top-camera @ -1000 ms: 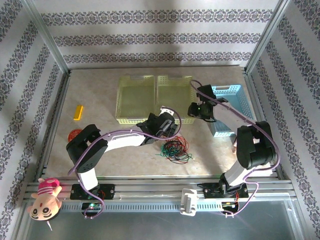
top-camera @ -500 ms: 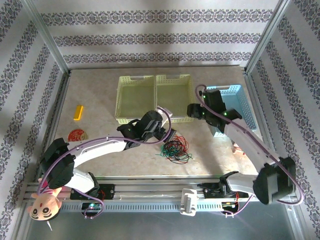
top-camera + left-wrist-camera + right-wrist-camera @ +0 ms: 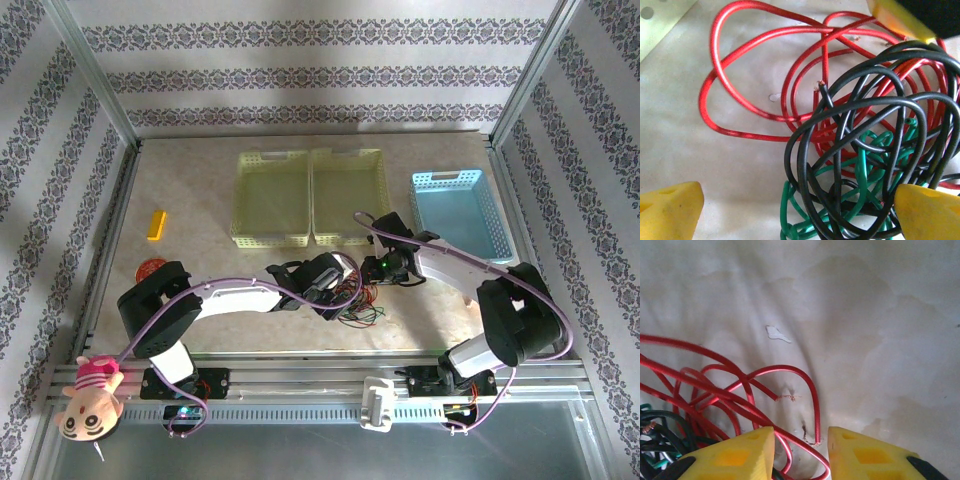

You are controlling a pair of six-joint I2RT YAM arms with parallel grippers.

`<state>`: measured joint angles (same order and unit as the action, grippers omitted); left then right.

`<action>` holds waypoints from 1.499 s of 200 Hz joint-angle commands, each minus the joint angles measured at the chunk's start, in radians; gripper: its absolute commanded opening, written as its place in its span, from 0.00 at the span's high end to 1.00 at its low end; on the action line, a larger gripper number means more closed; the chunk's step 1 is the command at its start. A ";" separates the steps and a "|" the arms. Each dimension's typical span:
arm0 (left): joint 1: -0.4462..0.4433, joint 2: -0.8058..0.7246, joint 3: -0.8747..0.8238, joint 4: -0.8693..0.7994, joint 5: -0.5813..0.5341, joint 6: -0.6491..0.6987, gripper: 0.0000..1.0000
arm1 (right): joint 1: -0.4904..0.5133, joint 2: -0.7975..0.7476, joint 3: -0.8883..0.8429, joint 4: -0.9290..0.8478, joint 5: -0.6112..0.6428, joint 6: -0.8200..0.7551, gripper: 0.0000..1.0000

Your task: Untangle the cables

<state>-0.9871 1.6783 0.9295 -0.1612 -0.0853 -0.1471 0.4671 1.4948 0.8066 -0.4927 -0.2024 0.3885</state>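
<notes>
Two end effectors meet over one tangle near the middle of the tabletop [image 3: 200,190]. Seen from its own wrist, the left end effector [image 3: 800,220] is released. Its yellow fingers [image 3: 670,210] are spread wide, one over bare tabletop and the other at the edge of the cables [image 3: 860,150], and they grip nothing. Between them a black wire [image 3: 805,145] coils over a green wire [image 3: 790,200]. A red wire [image 3: 715,75] loops out wide toward the upper left and lies flat on the surface. Another yellow pad [image 3: 900,20] pokes in at the upper right edge, above the red loops. The right end effector [image 3: 801,452] has its fingers [image 3: 735,455] drawn to a narrow gap, and a red strand runs down into that gap; whether it is pinched I cannot tell. Just ahead of those fingers a cut red end shows bare copper, with black and green strands bunched at the lower left. From overhead, both end effectors sit on the upper side of the heap, the left on its left and the right on its right, close together. Just behind them stand two pale yellow baskets [image 3: 272,198] side by side, with a blue basket [image 3: 457,210] off to the right. Well apart on the left lies a yellow block [image 3: 156,224], and a plush toy [image 3: 90,395] rests at the near left corner.
</notes>
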 commanded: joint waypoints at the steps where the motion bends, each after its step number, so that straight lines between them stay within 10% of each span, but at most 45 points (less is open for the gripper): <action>1: -0.007 0.017 0.009 0.016 -0.045 -0.025 0.04 | -0.001 0.020 0.006 0.002 0.023 -0.003 0.68; 175: -0.007 0.118 0.005 0.033 -0.125 -0.039 0.42 | -0.004 -0.020 -0.086 0.021 0.089 0.052 0.64; 300: -0.005 0.135 -0.023 0.062 -0.187 -0.078 0.45 | -0.029 -0.226 -0.054 -0.064 0.399 0.196 1.00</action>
<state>-0.9886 1.7672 0.9398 -0.0544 -0.2195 -0.2005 0.4561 1.3754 0.7261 -0.5011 0.0326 0.5301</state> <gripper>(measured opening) 0.557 0.044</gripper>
